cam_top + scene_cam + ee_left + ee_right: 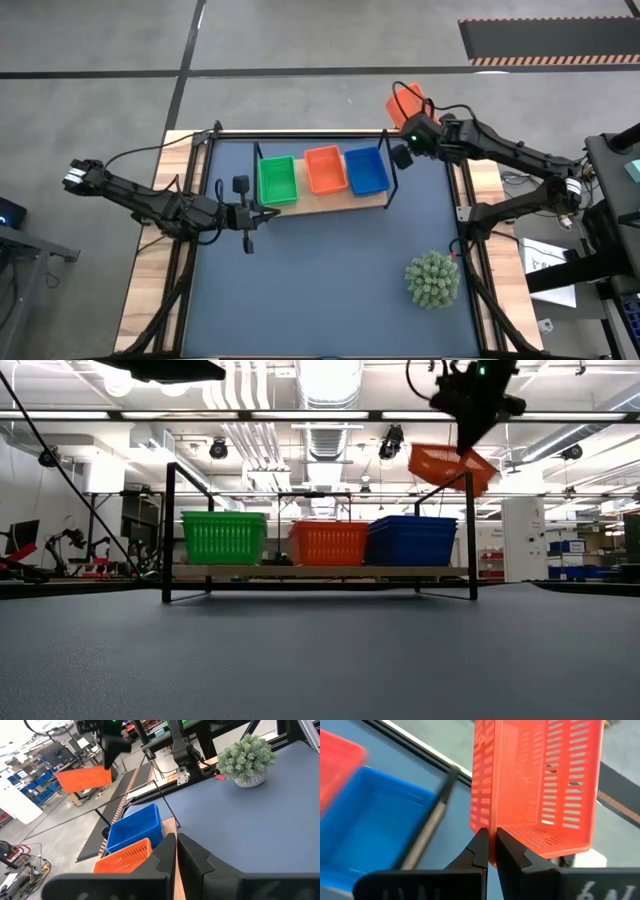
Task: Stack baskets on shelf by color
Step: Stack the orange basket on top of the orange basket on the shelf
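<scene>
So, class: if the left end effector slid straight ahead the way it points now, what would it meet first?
Probably nothing close by; the shut left end effector sits just beside the green basket, aimed past it along the shelf's front edge, though its height against the shelf is unclear.
</scene>
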Controlling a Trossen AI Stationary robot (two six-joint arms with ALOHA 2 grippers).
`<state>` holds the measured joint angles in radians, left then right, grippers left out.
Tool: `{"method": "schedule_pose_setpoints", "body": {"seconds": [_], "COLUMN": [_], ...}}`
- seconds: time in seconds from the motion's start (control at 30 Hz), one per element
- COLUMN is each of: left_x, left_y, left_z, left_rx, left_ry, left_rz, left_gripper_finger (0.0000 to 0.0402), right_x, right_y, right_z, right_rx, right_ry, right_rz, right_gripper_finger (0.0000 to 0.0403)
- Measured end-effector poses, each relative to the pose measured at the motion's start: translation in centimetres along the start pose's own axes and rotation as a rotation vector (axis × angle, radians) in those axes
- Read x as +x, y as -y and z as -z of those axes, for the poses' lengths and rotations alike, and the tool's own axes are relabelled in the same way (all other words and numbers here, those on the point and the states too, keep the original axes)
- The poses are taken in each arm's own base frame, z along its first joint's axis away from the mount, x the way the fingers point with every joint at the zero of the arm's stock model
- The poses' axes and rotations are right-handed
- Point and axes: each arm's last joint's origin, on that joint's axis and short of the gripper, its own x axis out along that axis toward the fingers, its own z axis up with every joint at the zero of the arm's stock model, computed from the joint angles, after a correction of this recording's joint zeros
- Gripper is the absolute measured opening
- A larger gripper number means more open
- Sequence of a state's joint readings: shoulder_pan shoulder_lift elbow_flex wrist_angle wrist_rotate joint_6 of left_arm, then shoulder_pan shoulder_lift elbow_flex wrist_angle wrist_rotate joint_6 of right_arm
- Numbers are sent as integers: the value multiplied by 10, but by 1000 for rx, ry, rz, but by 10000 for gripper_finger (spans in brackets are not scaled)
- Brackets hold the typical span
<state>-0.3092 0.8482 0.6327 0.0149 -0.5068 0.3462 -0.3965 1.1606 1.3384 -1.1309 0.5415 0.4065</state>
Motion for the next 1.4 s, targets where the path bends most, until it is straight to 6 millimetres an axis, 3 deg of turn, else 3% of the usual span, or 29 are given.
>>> {"method": "schedule_pose_setpoints", "body": {"seconds": [0.2, 0.4, 0.57, 0.77, 0.97, 1.2, 1.4], "left_x": [0, 0, 0, 0, -5, -8, -10], "left_y": [0, -1, -1, -2, -6, -3, -4], "left_z": [0, 0, 0, 0, 0, 3, 4], "left_rx": [-1, -1, 0, -10, -61, -34, -21], "left_ry": [2, -7, -8, -13, -20, -49, -54], "left_rz": [-1, -26, -26, -48, -104, -77, -73], "left_gripper_finger": [0, 0, 0, 0, 0, 0, 0], "right_x": [-30, -45, -49, -34, -4, 27, 36], "right_y": [-27, -90, -131, -175, -213, -232, -244], "right_z": [-12, -21, -30, -42, -48, -49, -51], "right_rx": [22, -83, -41, -10, 19, 24, 34], "right_ry": [66, 56, 24, -6, -57, -101, -117], "right_rz": [-182, -347, -370, -364, -315, -144, -138], "right_gripper_finger": [9, 10, 11, 12, 12, 13, 32]}}
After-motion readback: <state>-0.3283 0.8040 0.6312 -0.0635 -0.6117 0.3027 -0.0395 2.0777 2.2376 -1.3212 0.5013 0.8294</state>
